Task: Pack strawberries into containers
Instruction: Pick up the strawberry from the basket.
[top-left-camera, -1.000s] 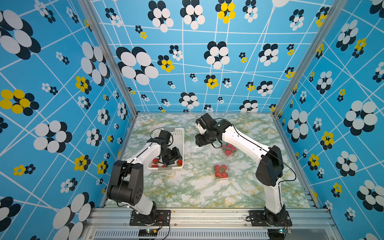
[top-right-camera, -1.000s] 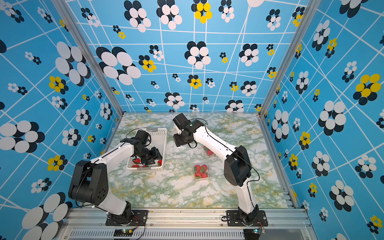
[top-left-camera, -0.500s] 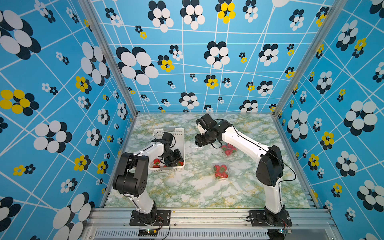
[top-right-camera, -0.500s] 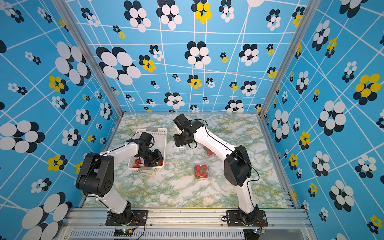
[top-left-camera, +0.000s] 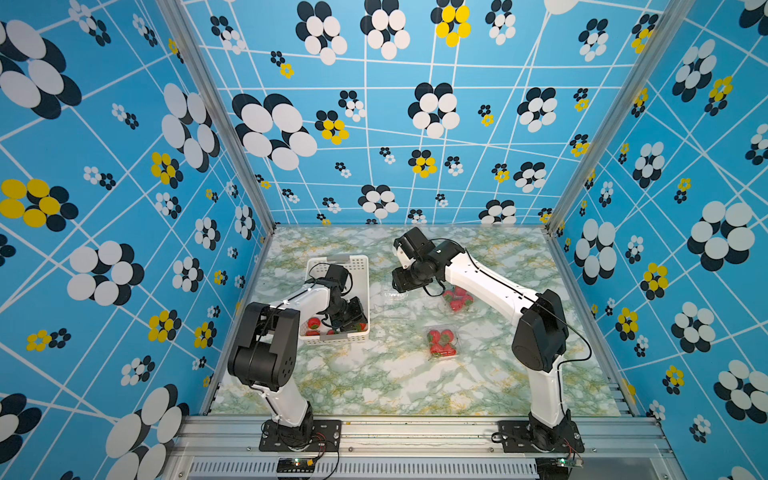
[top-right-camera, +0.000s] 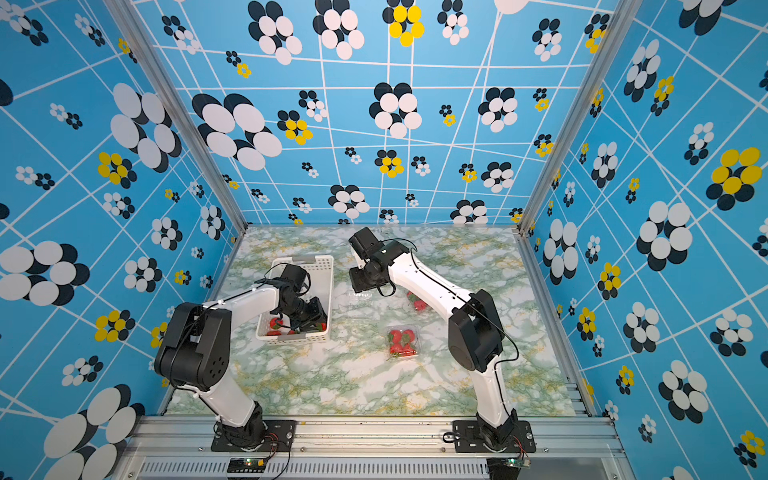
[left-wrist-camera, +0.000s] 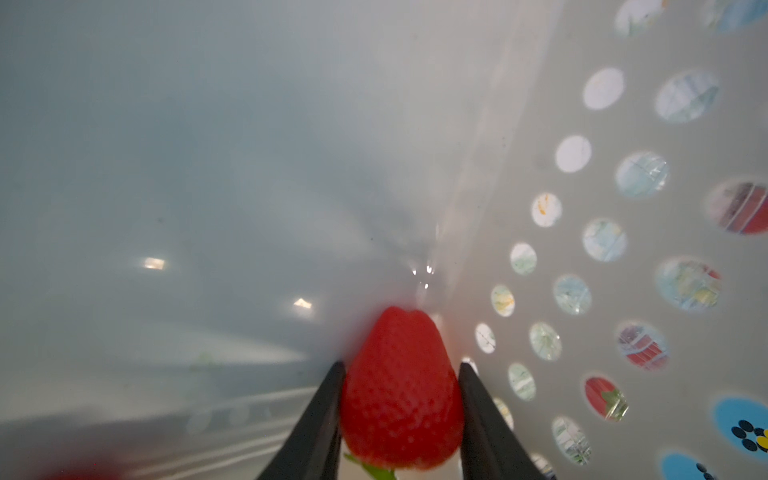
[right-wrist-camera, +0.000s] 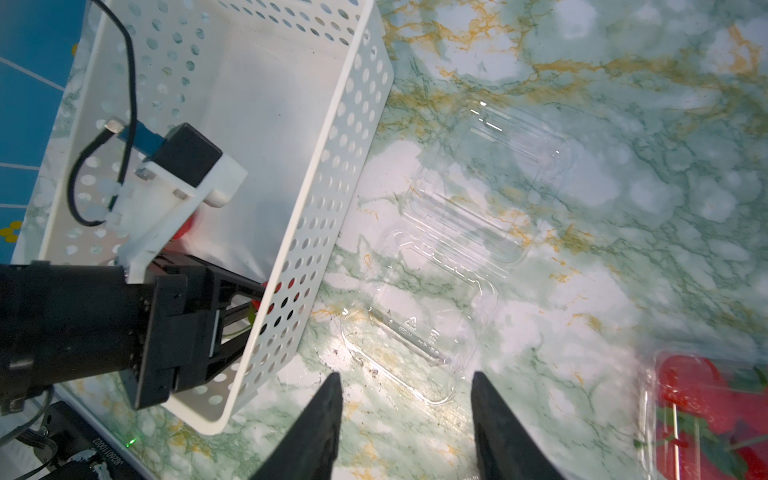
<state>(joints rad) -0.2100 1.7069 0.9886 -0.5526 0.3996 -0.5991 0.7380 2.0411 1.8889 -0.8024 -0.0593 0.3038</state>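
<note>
Your left pincer (left-wrist-camera: 402, 366) has just closed on 1 strawberry (left-wrist-camera: 401, 399) in the white basket (right-wrist-camera: 332, 145). Your right pincer (right-wrist-camera: 405, 376) hovers open over the empty clamshell (right-wrist-camera: 436, 316). You can lift now.

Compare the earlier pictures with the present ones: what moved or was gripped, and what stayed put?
The left arm swung its elbow in toward the white basket, and the left hand, down inside it, closed on a strawberry. The right hand stayed open above the empty container. The basket and the two filled containers did not move.
</note>
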